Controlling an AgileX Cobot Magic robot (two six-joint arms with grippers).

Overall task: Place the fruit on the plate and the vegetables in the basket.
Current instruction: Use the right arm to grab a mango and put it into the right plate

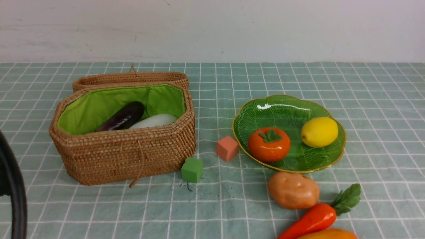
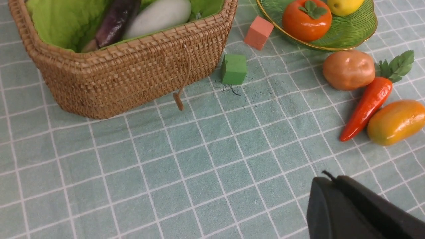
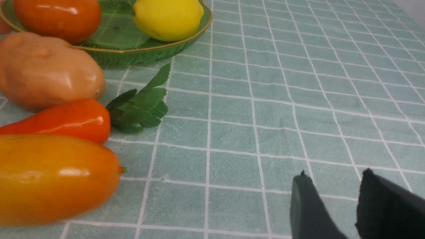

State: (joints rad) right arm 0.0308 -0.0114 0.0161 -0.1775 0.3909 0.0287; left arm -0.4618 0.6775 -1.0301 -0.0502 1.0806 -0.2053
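The front view took in much of the checked tablecloth [image 1: 99,215] and the pale wall [image 1: 212,30] behind it. The basket [image 1: 126,156] stood open on the left with its lid [image 1: 132,79] lying behind, and the eggplant [image 1: 123,117] and radish [image 1: 154,120] lay side by side on the green lining. To the right sat the plate [image 1: 285,106], holding the persimmon [image 1: 269,144] and the lemon [image 1: 319,131]. The potato [image 1: 294,190] lay on the cloth just in front of the plate, with the carrot [image 1: 312,220] beside it. Between basket and plate were a green cube [image 1: 192,169] and a pink cube [image 1: 227,148]. That view caught only a sliver of the mango [image 2: 396,122] at its lower edge. The left wrist view showed the mango whole, lying on the cloth just beside the carrot, along with the cord loop [image 2: 184,76] hanging down the basket's front. Of the arms, the front view gave only a black curve at its left edge. The left gripper [image 2: 333,179] showed in its own camera over bare cloth, fingers together with no gap to be seen and holding nothing. The right gripper [image 3: 334,173] showed in the right wrist view with a narrow strip of cloth visible between its fingers, empty, near the mango and carrot but touching neither.
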